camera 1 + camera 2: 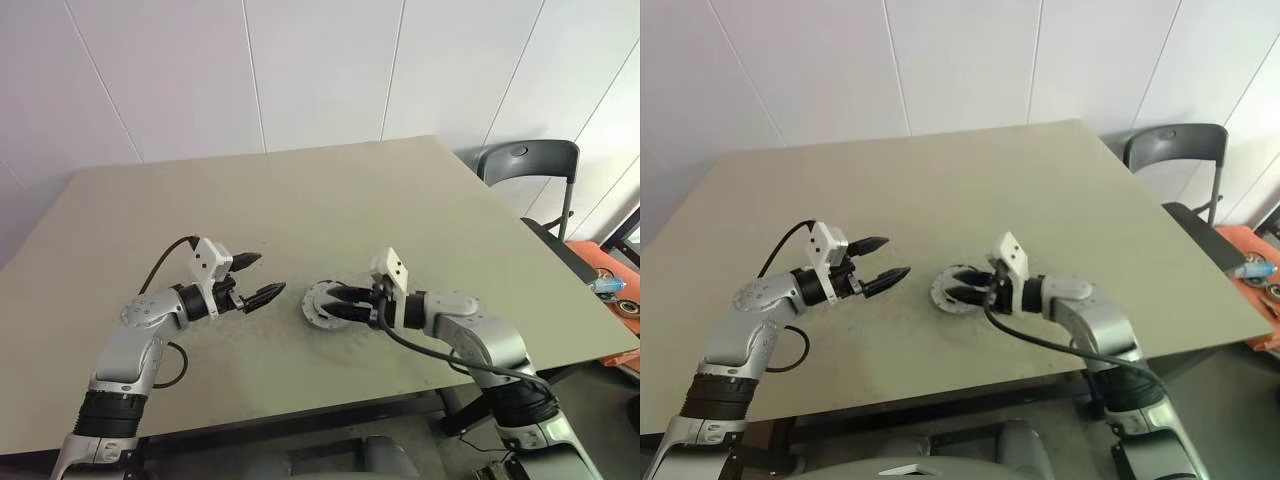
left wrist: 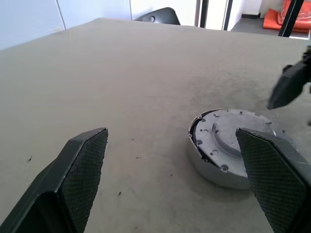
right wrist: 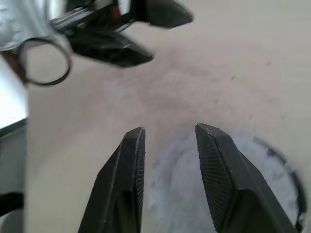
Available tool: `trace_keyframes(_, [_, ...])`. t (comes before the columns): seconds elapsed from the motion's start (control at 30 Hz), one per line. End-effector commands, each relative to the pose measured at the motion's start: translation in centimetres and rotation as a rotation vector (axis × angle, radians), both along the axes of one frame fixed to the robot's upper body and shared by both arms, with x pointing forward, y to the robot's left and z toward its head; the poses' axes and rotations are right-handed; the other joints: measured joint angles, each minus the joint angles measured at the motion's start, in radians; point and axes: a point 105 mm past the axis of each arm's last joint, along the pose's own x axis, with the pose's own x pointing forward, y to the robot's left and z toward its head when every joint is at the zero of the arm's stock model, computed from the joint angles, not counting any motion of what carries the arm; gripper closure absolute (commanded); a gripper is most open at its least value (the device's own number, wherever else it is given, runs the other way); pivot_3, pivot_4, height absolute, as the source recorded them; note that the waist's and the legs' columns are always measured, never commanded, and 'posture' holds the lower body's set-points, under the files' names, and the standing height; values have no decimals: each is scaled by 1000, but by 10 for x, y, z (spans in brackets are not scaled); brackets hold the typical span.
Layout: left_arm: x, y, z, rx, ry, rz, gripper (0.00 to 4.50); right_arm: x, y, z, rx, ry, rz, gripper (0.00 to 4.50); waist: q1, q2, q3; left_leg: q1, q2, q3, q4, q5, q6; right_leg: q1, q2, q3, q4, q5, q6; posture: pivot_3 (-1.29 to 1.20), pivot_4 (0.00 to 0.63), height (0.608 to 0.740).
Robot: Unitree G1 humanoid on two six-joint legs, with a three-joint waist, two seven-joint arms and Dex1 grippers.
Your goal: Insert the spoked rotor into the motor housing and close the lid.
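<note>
Right gripper (image 1: 338, 304) over lid (image 2: 228, 145), jaws parted

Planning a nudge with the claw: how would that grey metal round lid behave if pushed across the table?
The grey metal round lid looks rigid and likely heavy for its size. Lying flat on the motor housing, it should slide rather than roll or tip. Its smooth top may be slippery; the notched edge probably offers better purchase.
</note>
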Motion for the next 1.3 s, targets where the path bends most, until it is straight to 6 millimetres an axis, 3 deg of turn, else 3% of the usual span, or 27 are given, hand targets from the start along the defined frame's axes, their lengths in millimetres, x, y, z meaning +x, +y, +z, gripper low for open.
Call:
trace_keyframes(0.03, [1,2,19,-3,-54,-1,0,4,9,0,-68,-82,-3,1642,2,0,0,0,0,0,0,0,0,0,0,0,0,0,0,0,0,740])
trace_keyframes(0.2, [3,11,19,1,-48,1,0,13,15,-8,-157,-124,-27,14,-3,0,0,-1,-1,0,0,0,0,-2,0,0,0,0,0,0,0,740])
trace_keyframes(0.4, [3,14,16,-15,-38,-10,0,19,14,-14,-204,-106,-42,14,-3,0,0,-1,0,0,0,0,0,-2,0,0,0,0,0,0,0,740])
trace_keyframes(0.73, [3,-3,11,-18,-39,-18,0,15,16,-31,-184,22,-43,14,-4,0,0,-1,0,0,0,0,0,-1,0,0,1,0,0,0,0,740])
trace_keyframes(0.87, [6,2,13,-13,-42,-12,0,17,16,-30,-161,33,-64,1172,-4,0,0,0,0,0,0,0,0,-1,0,0,1,0,0,0,0,740])
trace_keyframes(0.9, [7,8,13,-11,-40,-7,0,19,16,-28,-144,29,-79,1270,-4,0,0,0,0,0,0,0,0,-1,0,0,1,0,0,0,0,740])
trace_keyframes(1.1, [10,14,14,-9,-41,-7,0,35,18,-11,-14,-7,-183,1270,-5,0,0,0,0,0,0,0,0,-2,1,0,1,0,0,0,0,740])
trace_keyframes(1.3, [7,-1,18,-9,-51,-16,0,35,20,-10,-5,-35,-177,1270,-5,0,0,-2,0,0,0,0,0,-4,1,0,1,2,-4,0,0,740])
